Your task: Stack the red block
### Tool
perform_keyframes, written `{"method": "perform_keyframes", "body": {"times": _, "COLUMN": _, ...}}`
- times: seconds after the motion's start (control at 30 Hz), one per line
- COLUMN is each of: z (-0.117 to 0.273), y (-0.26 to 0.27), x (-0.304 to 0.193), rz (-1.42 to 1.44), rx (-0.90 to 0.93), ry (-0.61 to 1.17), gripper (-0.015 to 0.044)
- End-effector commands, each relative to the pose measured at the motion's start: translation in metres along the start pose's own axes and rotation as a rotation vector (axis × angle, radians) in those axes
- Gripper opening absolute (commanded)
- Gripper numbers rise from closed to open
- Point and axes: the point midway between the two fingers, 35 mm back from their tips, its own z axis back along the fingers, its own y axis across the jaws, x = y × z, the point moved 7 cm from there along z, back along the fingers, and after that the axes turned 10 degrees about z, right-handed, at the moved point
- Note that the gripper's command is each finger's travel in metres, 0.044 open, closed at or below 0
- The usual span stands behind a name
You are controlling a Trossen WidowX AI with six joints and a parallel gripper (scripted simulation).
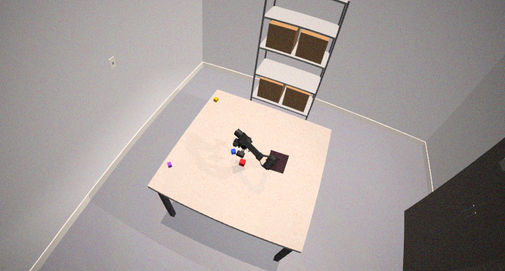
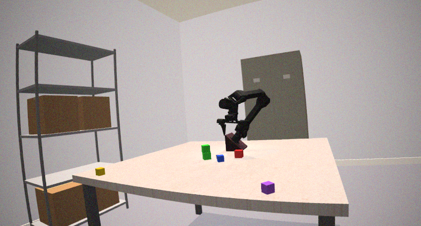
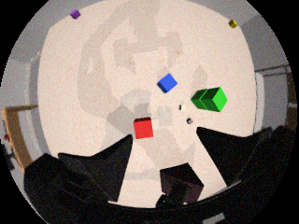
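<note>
The red block (image 1: pixel 242 162) (image 2: pixel 238 153) (image 3: pixel 144 129) lies on the table (image 1: pixel 230 204) (image 2: pixel 295 164) near the arm's base. The green tower (image 2: pixel 206 151) (image 3: pixel 209 99), two green blocks stacked upright, stands to its left in the exterior view; in the top view the arm hides it. My gripper (image 1: pixel 240 152) (image 2: pixel 229 129) (image 3: pixel 165 133) is open and empty. It points down, well above the table, over the spot between the red block and the tower. In the wrist view the red block lies just inside the left finger.
A blue block (image 1: pixel 233 150) (image 2: pixel 219 158) (image 3: pixel 167 82) lies between the tower and the red block. A yellow block (image 1: pixel 215 99) (image 2: pixel 100 171) (image 3: pixel 234 22) and a purple block (image 1: pixel 169 164) (image 2: pixel 267 187) (image 3: pixel 75 14) lie near the table's edges. A shelf (image 1: pixel 301 49) (image 2: pixel 67 105) with boxes stands beyond the table.
</note>
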Motion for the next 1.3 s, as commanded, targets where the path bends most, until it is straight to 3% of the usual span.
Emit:
{"method": "perform_keyframes", "body": {"times": 0.0, "z": -0.01, "y": 0.028, "x": -0.007, "rz": 0.008, "rx": 0.129, "ry": 0.102, "gripper": 0.044}}
{"method": "perform_keyframes", "body": {"times": 0.27, "z": -0.013, "y": 0.026, "x": -0.007, "rz": 0.008, "rx": 0.134, "ry": 0.108, "gripper": 0.044}}
{"method": "perform_keyframes", "body": {"times": 0.6, "z": -0.068, "y": 0.032, "x": -0.013, "rz": 0.009, "rx": 0.136, "ry": 0.106, "gripper": 0.044}}
{"method": "perform_keyframes", "body": {"times": 1.27, "z": -0.093, "y": 0.034, "x": -0.015, "rz": 0.009, "rx": 0.135, "ry": 0.106, "gripper": 0.044}}
